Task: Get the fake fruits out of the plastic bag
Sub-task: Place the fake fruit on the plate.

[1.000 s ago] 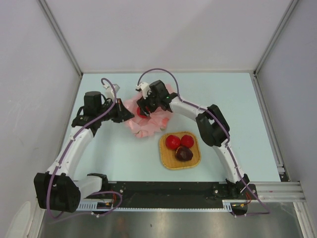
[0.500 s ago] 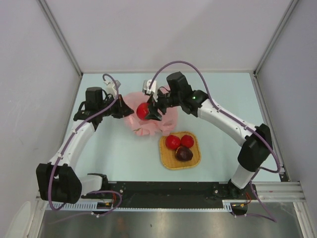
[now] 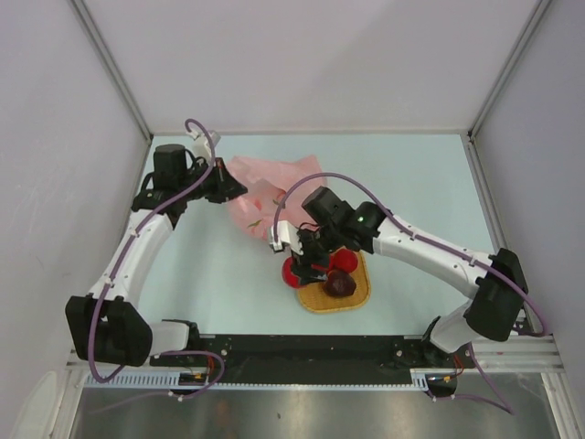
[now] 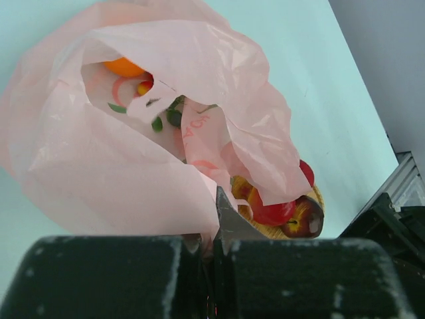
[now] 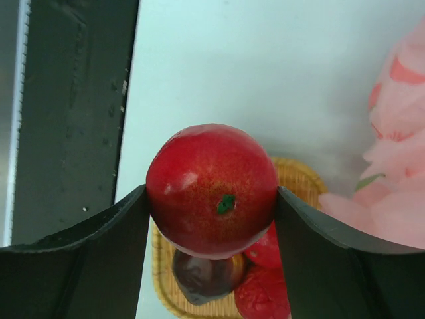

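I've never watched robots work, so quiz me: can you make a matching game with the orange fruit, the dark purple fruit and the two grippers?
1 orange fruit
2 dark purple fruit
3 left gripper
4 right gripper

a holds a red fruit
b lies on the woven mat
c pinches the plastic bag
d sits inside the plastic bag

Pairs: 1-d, 2-b, 3-c, 4-a.

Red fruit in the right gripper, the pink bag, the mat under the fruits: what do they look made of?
Red fruit: probably hard glossy plastic, by its sheen and moulded green stem dot. Pink bag: thin translucent plastic film, crinkled, contents showing through. Mat: woven, likely straw or rattan, matte tan; weave visible.
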Tool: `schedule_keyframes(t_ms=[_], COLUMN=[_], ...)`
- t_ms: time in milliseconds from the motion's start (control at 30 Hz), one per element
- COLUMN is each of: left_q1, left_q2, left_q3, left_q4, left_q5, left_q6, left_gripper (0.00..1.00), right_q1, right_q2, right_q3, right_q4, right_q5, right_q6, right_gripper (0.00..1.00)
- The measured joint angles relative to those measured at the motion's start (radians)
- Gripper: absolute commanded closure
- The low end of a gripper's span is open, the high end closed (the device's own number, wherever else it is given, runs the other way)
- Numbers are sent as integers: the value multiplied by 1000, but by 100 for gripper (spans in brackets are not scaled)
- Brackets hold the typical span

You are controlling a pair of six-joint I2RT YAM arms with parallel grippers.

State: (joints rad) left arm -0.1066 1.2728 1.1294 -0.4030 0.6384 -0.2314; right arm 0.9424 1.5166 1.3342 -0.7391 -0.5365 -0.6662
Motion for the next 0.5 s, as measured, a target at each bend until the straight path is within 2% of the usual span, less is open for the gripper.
schedule_keyframes(t_ms=[267, 500], left_q1=[0, 0], left_q2=[-26, -84], left_q3=[-5, -87], left_q4=[-30, -27], left_q5=[-37, -34], left_q6=[60, 64], left_gripper=[100, 100], right_q1=[-108, -89], right_q2=[33, 98], right_q3=[-14, -17], right_q4=[-30, -64], right_q5=[4, -30], right_q6=[-142, -209], right_gripper=[42, 41])
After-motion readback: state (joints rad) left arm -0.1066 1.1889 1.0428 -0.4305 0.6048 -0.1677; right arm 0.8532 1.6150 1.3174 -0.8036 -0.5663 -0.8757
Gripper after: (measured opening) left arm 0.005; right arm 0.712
